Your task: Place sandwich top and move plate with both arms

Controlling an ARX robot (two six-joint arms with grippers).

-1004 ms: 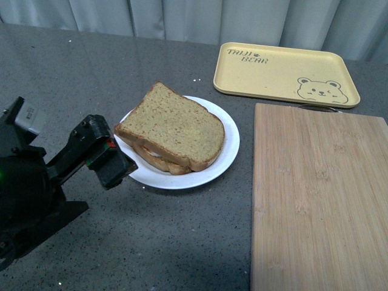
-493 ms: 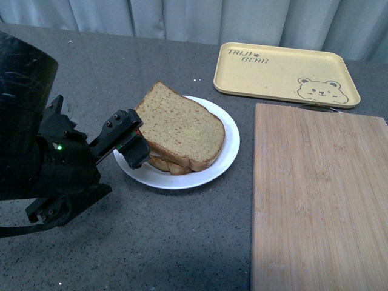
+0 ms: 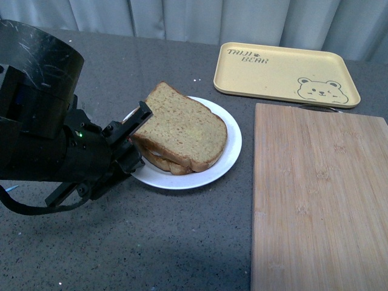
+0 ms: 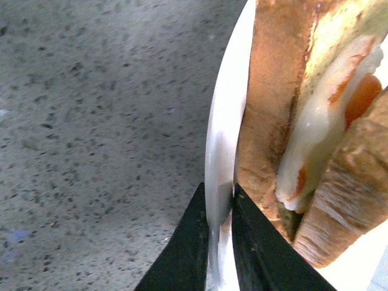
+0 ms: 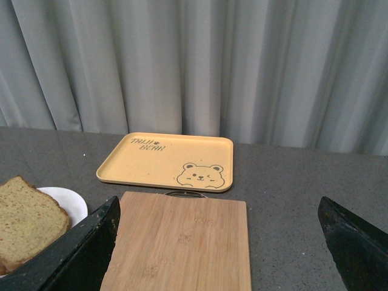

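White plate [image 4: 222, 121] between left jaws

a white plate [image 3: 225, 159] is seen near the middle of the grey speckled table [image 3: 151, 242]. a sandwich top [image 3: 185, 130] is laid, slightly tilted, on a lower slice [image 3: 174, 168] upon it. the plate's rim at 9 o'clock is met by the left gripper [image 3: 136, 138], carried on a black arm reaching in from 8 o'clock. a yellow tray [image 3: 285, 73] is set at 1 o'clock of the plate, and a wooden board [image 3: 318, 194] is laid at 3 o'clock, near the rim.
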